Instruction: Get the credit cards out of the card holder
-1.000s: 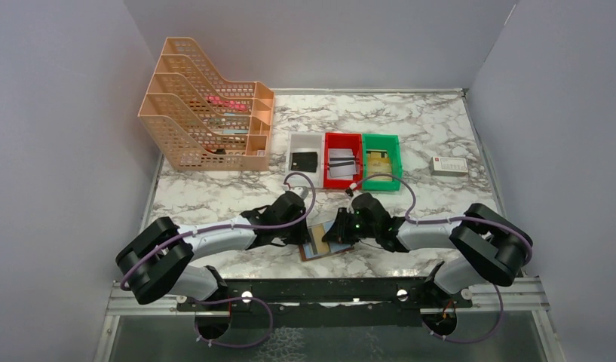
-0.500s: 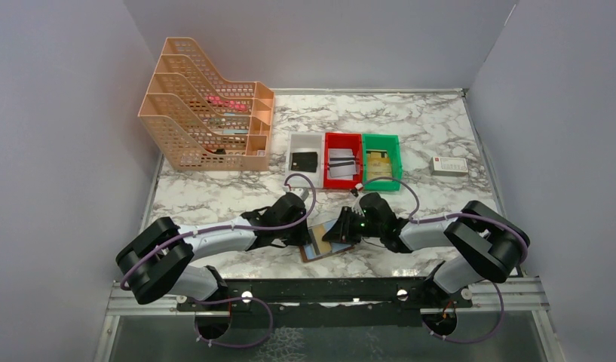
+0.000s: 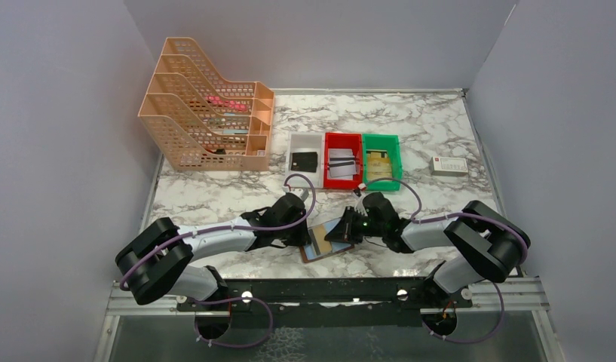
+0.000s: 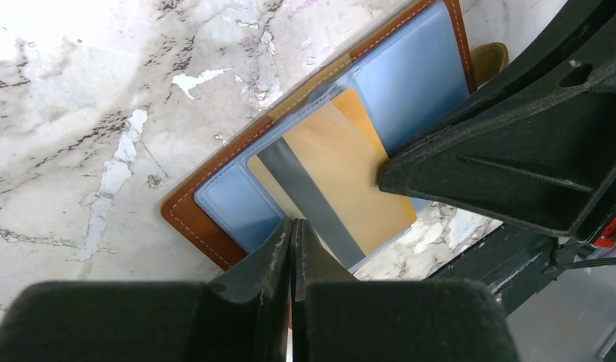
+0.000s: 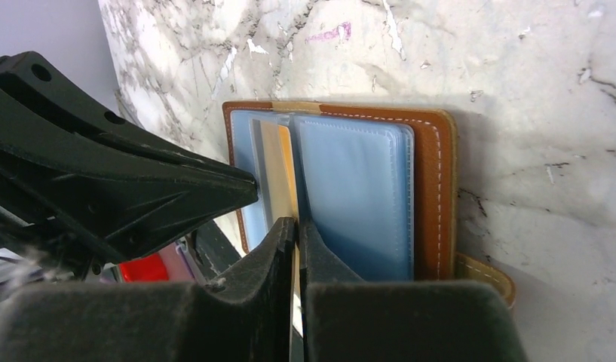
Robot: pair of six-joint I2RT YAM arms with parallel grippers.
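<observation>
One gold card (image 5: 282, 173) in the open card holder (image 5: 433, 188) is pinched by the right jaws; left jaws pressed together.

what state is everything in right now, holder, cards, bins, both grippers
card holder, open, lying flat on the table
gold card, between the sleeves, not yet out
right gripper, shut on the gold card's edge
left gripper, shut, tips at the holder's edge
white bin, holds a black card
red bin, holds striped pale cards
green bin, holds gold cards
</observation>
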